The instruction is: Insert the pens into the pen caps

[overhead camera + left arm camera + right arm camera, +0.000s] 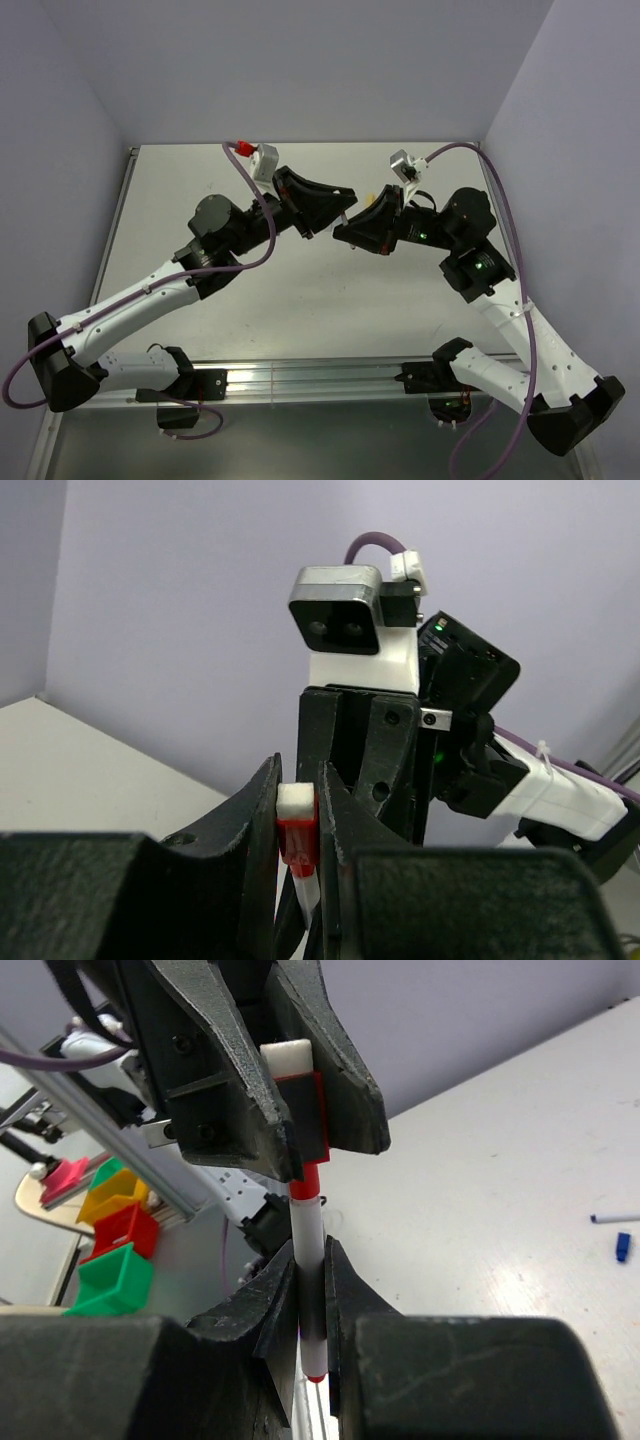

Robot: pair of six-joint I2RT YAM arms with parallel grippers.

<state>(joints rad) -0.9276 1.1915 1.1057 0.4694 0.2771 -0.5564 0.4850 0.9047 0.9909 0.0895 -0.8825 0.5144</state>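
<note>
- Red plastic with a white closed end: that is the cap [303, 1110], and the left end effector [318, 1155] grasps it tightly between its two dark fingers [215, 1070].
- We see the right end effector [308, 1257] clenched on a white pen [309, 1225], which lies across the grip with a red tip poking out at its free end.
- Pen and cap are in line, and the pen's red upper end sits right at the cap's mouth; we cannot tell how far it is in.
- From above, we find both end effectors meeting tip to tip in the air over the middle of the counter [250, 320].
- In the left wrist view, the cap sits squeezed between the fingers, white end up, with the right end effector directly behind it.
- On the counter, at the right of the right wrist view, lies a thin pen [612, 1217], with a blue cap [622, 1247] just beside it, not touching.
- Beyond the counter's edge, we note green, red and yellow bins [128, 1228] standing together.
</note>
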